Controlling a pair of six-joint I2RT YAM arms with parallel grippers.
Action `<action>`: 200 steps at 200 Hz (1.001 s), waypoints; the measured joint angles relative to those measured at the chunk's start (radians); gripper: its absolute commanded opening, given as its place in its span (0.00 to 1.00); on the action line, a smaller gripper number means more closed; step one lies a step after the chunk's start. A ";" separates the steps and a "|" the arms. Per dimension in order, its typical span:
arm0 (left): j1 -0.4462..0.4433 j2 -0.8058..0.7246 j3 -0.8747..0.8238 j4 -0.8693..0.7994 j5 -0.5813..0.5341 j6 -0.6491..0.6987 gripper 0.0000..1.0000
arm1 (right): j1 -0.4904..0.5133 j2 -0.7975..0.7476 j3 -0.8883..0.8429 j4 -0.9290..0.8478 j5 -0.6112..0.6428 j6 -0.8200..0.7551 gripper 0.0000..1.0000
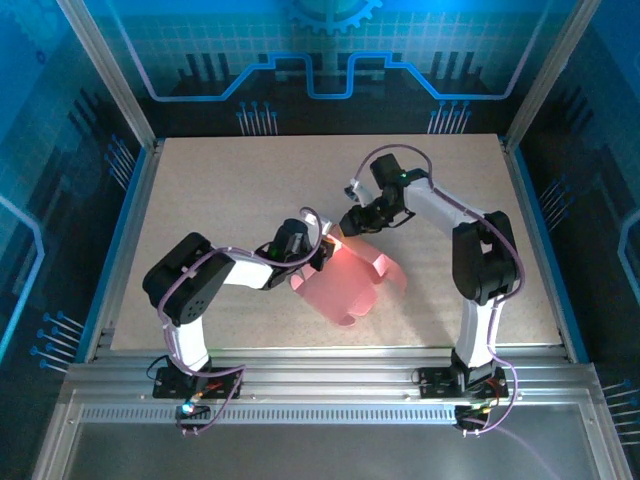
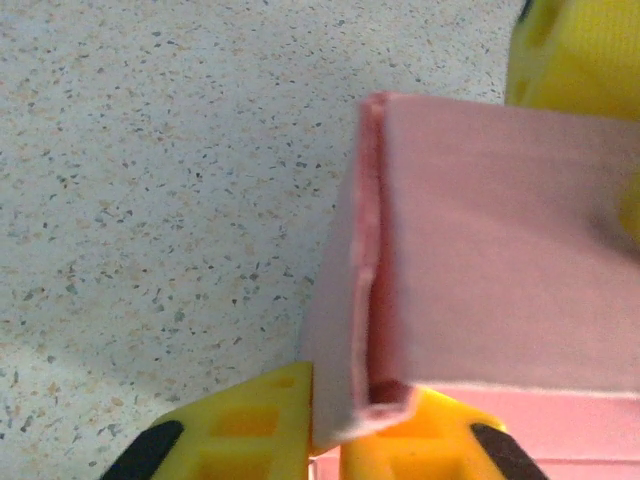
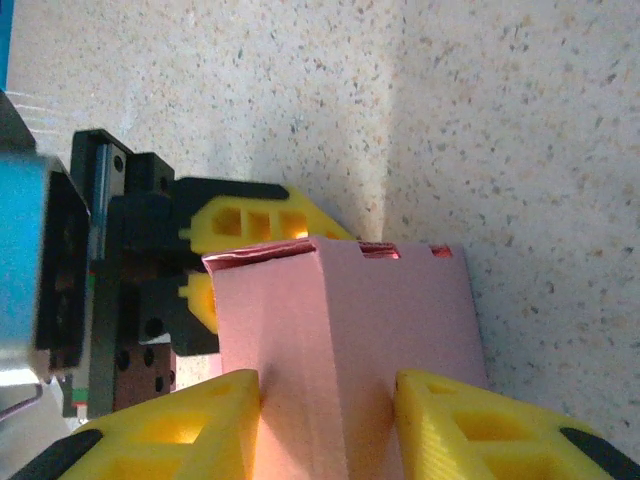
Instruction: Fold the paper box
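The pink paper box [image 1: 345, 285] sits partly folded at mid-table, its walls raised and loose flaps spread toward the front right. My left gripper [image 1: 325, 255] is at its far-left corner. In the left wrist view the left gripper [image 2: 325, 405] is shut on a doubled wall edge of the paper box [image 2: 500, 250]. My right gripper [image 1: 348, 228] comes in from the far side. In the right wrist view the right gripper [image 3: 328, 400] is shut across the folded body of the paper box [image 3: 340, 320], one yellow finger on each side.
The speckled table [image 1: 220, 190] is bare around the box. Blue enclosure walls and metal posts [image 1: 110, 80] ring the table. The two grippers sit almost touching, with the left gripper's yellow fingers [image 3: 255, 220] just behind the box top in the right wrist view.
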 measured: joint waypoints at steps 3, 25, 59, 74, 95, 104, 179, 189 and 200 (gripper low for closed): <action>-0.002 0.000 0.000 0.000 -0.001 -0.003 0.02 | 0.000 -0.002 0.000 0.005 0.001 0.003 0.40; -0.009 0.000 0.005 -0.006 -0.016 0.011 0.02 | 0.000 -0.005 -0.007 0.018 0.003 0.015 0.40; -0.011 0.000 0.005 -0.005 -0.019 0.016 0.02 | 0.000 -0.017 -0.028 0.040 0.003 0.037 0.40; -0.011 0.001 0.005 -0.001 -0.019 0.012 0.00 | 0.000 -0.022 -0.037 0.051 0.003 0.045 0.41; -0.011 0.003 0.005 0.002 -0.018 -0.003 0.00 | 0.000 -0.029 -0.046 0.066 0.004 0.057 0.40; -0.011 0.004 0.005 0.005 -0.018 -0.007 0.00 | 0.001 -0.031 -0.048 0.071 0.007 0.062 0.40; -0.018 0.005 0.000 0.027 -0.019 -0.010 0.00 | 0.008 -0.076 -0.097 0.113 0.028 0.109 0.61; -0.019 0.005 -0.001 0.034 -0.019 -0.010 0.00 | 0.008 -0.087 -0.113 0.129 0.026 0.111 0.63; -0.020 0.005 -0.001 0.042 -0.019 -0.010 0.00 | 0.006 -0.098 -0.139 0.153 0.019 0.125 0.63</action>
